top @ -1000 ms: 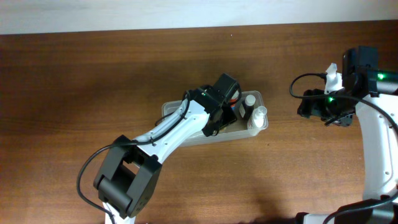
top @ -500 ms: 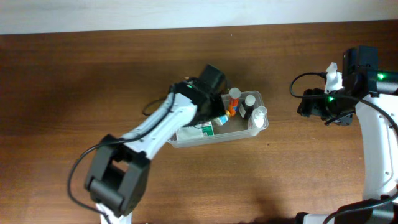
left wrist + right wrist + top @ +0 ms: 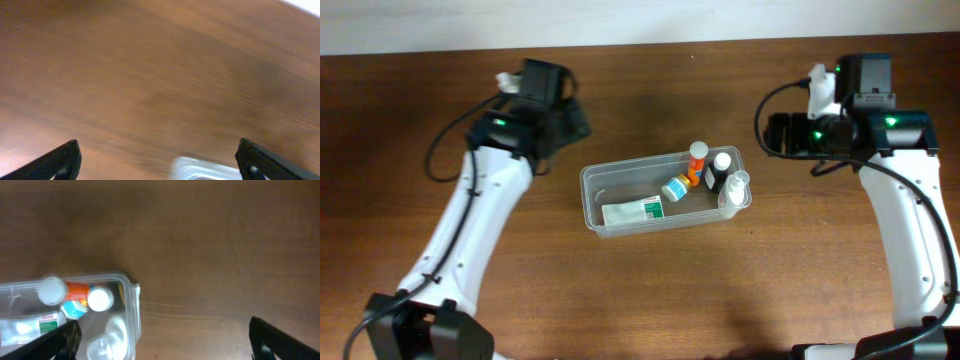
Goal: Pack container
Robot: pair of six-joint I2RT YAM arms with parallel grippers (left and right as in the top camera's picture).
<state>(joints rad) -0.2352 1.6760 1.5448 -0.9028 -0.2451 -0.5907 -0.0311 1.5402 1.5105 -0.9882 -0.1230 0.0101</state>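
The container, a clear plastic tub, sits mid-table. Inside lie a white and green box and a small teal-labelled bottle. At its right end stand an orange bottle, a dark bottle with a white cap and a clear bottle. My left gripper hangs up and to the left of the tub, open and empty; a tub corner shows between its fingers. My right gripper is off the tub's upper right, open and empty, the tub's right end below it.
Brown wooden table all round the tub. A pale wall strip runs along the far edge. Both arms' cables loop beside their wrists.
My left gripper has come out of the container, moved up and left, and opened, leaving the white and green box inside. My right gripper has swung left toward the tub and opened wider.
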